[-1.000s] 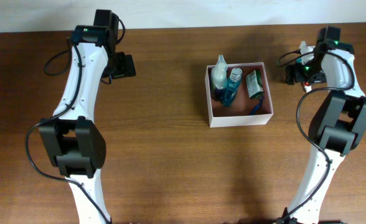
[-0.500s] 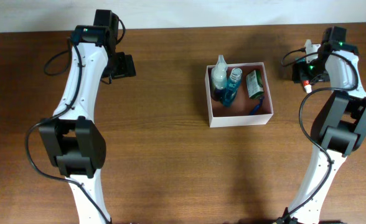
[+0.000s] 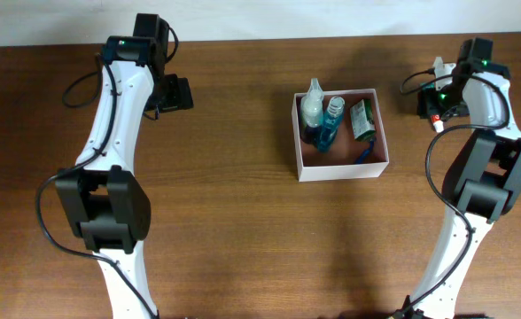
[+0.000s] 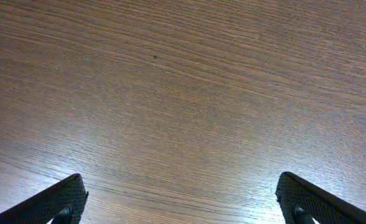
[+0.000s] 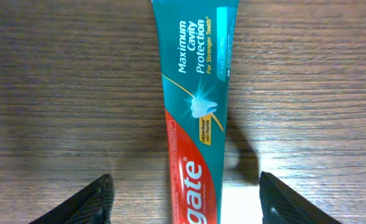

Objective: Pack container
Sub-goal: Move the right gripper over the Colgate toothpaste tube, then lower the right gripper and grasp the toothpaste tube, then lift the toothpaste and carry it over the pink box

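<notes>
The container (image 3: 380, 165) is a square white-walled box with a pinkish-brown inside at the table's middle right. It holds a clear bottle (image 3: 312, 107), a blue bottle (image 3: 330, 121) and a green packet (image 3: 361, 119). A teal and red toothpaste tube (image 5: 195, 118) lies flat on the wood, and my right gripper (image 5: 184, 202) straddles it with jaws open and a gap on each side of the tube. Overhead, that right gripper (image 3: 436, 99) is at the far right, with the tube's white end (image 3: 437, 65) showing beside it. My left gripper (image 4: 182, 202) hangs open over bare wood at the far left (image 3: 174, 94).
The table's back edge (image 3: 260, 37) runs just behind both grippers. Bare brown wood lies between the left arm and the container.
The right gripper shifted slightly right and back over the toothpaste tube, and its jaws have narrowed. The left arm has not moved.
</notes>
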`<state>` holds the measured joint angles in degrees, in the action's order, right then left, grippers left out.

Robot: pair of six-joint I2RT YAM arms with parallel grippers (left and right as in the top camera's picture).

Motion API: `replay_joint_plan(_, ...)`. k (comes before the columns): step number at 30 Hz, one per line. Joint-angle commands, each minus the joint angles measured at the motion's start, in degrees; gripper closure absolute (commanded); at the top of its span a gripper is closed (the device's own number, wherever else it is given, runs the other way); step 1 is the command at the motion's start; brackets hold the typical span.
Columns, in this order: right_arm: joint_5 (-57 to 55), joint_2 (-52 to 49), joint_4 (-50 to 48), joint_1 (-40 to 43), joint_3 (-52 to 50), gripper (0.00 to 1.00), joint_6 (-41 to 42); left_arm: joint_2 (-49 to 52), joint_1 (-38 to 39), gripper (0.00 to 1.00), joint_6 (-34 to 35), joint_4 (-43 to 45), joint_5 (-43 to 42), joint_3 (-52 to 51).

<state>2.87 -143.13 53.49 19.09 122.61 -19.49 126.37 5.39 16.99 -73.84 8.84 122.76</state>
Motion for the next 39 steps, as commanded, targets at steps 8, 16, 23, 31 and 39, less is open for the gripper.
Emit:
replay_joint_plan(8, 0.52, -1.70, 0.02, 0.17, 0.17, 0.42, 0.20, -0.59, -0.15, 0.01, 0.55, 0.11, -0.02, -0.15)
replay_joint_plan(16, 0.83, -1.68, 0.70, 0.02, 0.17, 0.66, 0.46, -0.59, -0.15, 0.01, 0.55, 0.13, -0.02, -0.15)
replay_joint_plan(23, 1.79, -1.44, 1.11, 0.00, 0.24, 0.69, 6.05, -0.59, -0.15, 0.01, 0.55, 0.11, -0.02, -0.15)
replay_joint_plan(31, 4.59, -0.90, 1.40, -0.02, 1.53, 0.82, 8.00, -0.59, -0.15, 0.01, 0.55, 0.13, -0.02, -0.15)
replay_joint_plan(39, 4.66, -0.90, 5.14, -0.46, 6.62, 0.85, 8.00, -0.59, -0.15, 0.01, 0.55, 0.13, -0.02, -0.15)
